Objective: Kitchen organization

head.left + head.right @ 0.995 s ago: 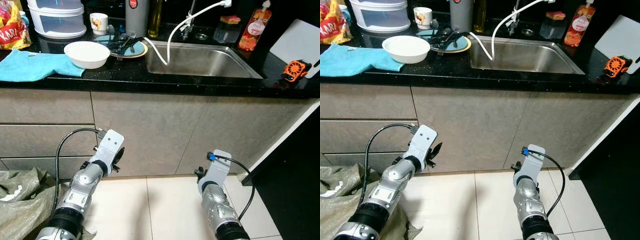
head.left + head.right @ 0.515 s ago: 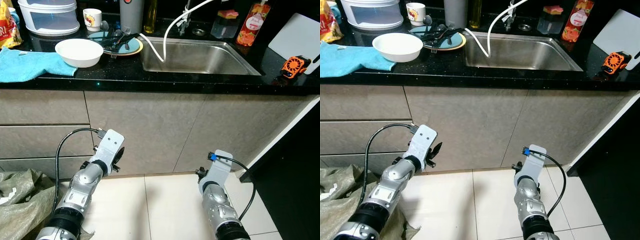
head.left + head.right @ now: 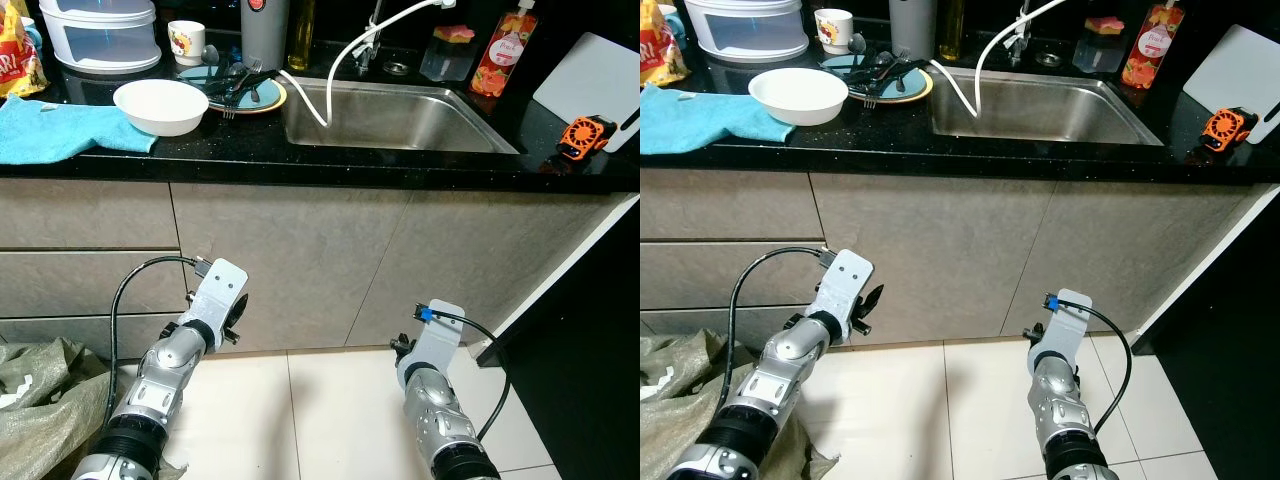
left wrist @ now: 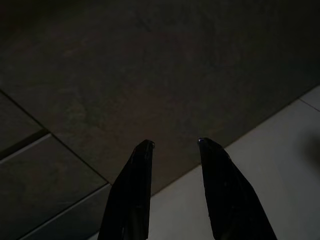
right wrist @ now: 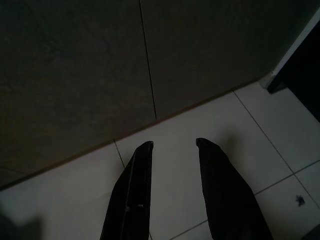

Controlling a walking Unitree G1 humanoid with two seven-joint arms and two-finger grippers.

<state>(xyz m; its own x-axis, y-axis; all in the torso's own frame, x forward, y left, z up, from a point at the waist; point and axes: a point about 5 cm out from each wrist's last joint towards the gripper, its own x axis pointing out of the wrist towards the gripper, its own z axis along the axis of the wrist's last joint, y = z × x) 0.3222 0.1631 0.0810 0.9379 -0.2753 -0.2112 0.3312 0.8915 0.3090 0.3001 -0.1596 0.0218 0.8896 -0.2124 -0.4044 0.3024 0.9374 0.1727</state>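
Both arms hanging low before the cabinet fronts, well below the surface (image 3: 300,160). Left end effector (image 4: 175,145) parted, empty; right end effector (image 5: 174,144) likewise parted, holding nothing. Bowl (image 3: 160,105) up and ahead on the surface, left of the sink (image 3: 390,115), beside the plate (image 3: 240,92) of cutlery. Nearer the left arm, probably; a high reach needed either way.

My left gripper (image 4: 175,145) points its two black fingers (image 4: 130,195) at a dim grey cabinet front (image 4: 150,75), with a clear gap between the tips and nothing held. A seam line crosses the panel (very dark here). Pale floor tile (image 4: 280,165) lies beneath one finger.
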